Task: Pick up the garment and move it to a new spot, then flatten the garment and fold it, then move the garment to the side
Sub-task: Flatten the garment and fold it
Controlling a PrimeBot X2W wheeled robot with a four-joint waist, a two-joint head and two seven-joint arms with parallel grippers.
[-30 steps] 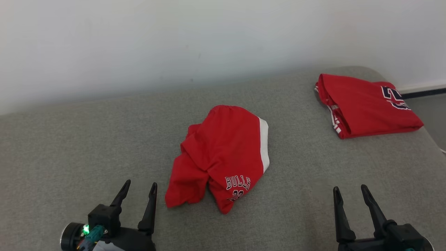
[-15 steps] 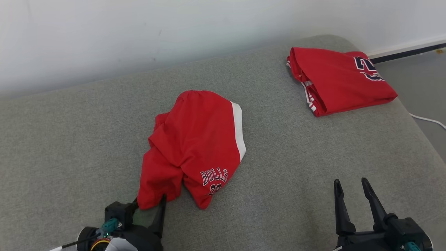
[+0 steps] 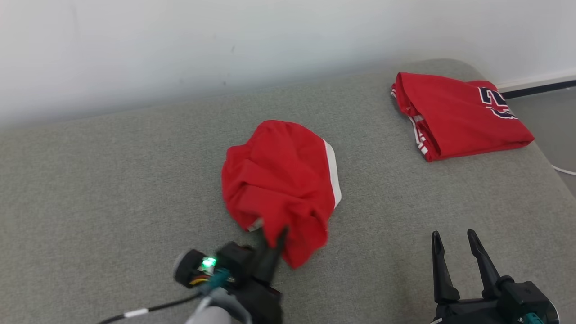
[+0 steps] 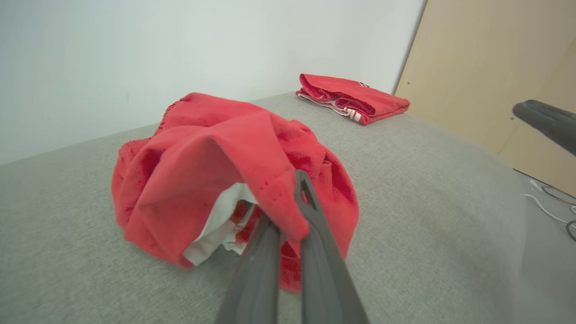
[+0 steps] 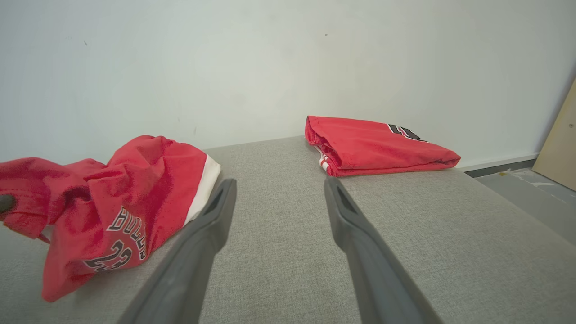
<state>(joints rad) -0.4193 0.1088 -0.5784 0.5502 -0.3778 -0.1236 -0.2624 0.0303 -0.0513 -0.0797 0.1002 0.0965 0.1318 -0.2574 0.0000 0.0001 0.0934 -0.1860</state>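
Observation:
The garment (image 3: 281,184) is a pair of red shorts with a white side stripe, bunched in a heap mid-cushion. Its near hem is lifted and pinched by my left gripper (image 3: 281,236), which is shut on the cloth. In the left wrist view the red fabric (image 4: 225,180) drapes over the closed fingertips (image 4: 300,180), with white lining showing underneath. From the right wrist view the shorts (image 5: 112,207) show "BULLS 23" lettering. My right gripper (image 3: 452,236) stands open at the lower right, well clear of the cloth, with nothing between its fingers (image 5: 216,211).
A second red garment (image 3: 459,114), folded, lies at the far right corner of the grey cushion (image 3: 112,180). A white wall runs behind. The cushion's right edge drops to a grey floor with a white cable (image 3: 564,170). A tan panel (image 4: 495,67) stands to the right.
My left gripper reached the shorts' near hem, shut on it and dragged it right and up, bunching the cloth. The head camera shifted. The right gripper stayed open in place.

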